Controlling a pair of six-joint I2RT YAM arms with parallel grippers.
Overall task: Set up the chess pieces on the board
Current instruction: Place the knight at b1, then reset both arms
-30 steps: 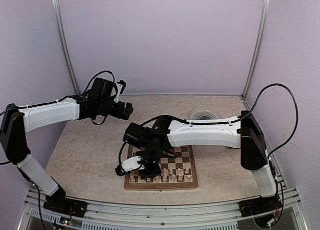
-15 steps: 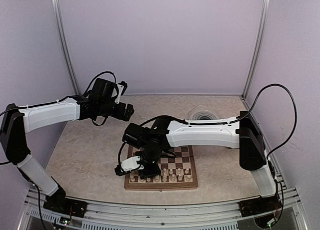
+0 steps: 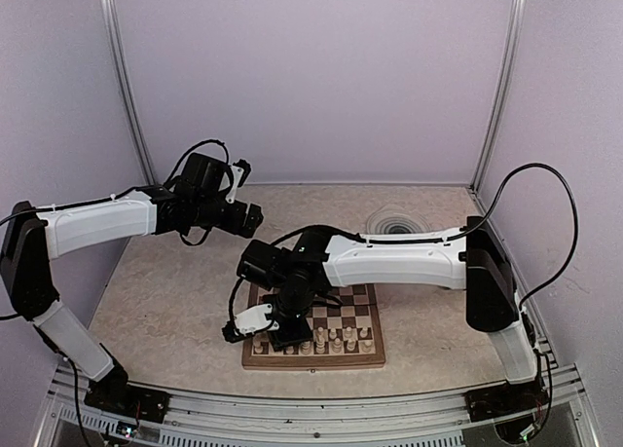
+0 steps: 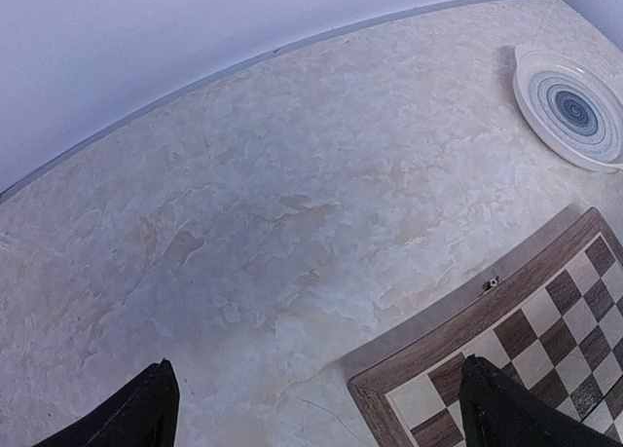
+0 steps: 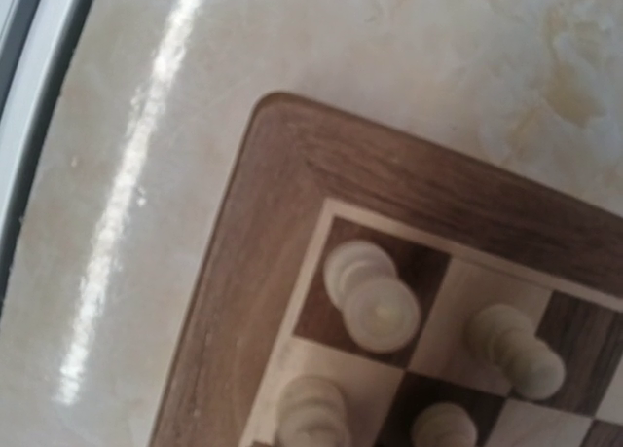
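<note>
The board [image 3: 362,354] lies at the front centre of the table. Several pale chess pieces [image 3: 326,342] stand in its two near rows. My right gripper [image 3: 283,334] hangs low over the board's near left corner. The right wrist view shows that corner [image 5: 243,272] close up, with a piece [image 5: 375,306] on the corner square and others [image 5: 516,350] beside it. None of its fingers show there. My left gripper [image 3: 255,213] is raised behind the board, open and empty. Its fingers [image 4: 136,418] are spread wide over the table and one board corner [image 4: 545,301].
A round grey-ringed plate [image 3: 394,218] sits at the back right and also shows in the left wrist view [image 4: 574,106]. Purple walls close the back and both sides. A metal rail runs along the near edge.
My left gripper has shifted slightly to the right. The right arm stays almost still over the board's near left corner.
</note>
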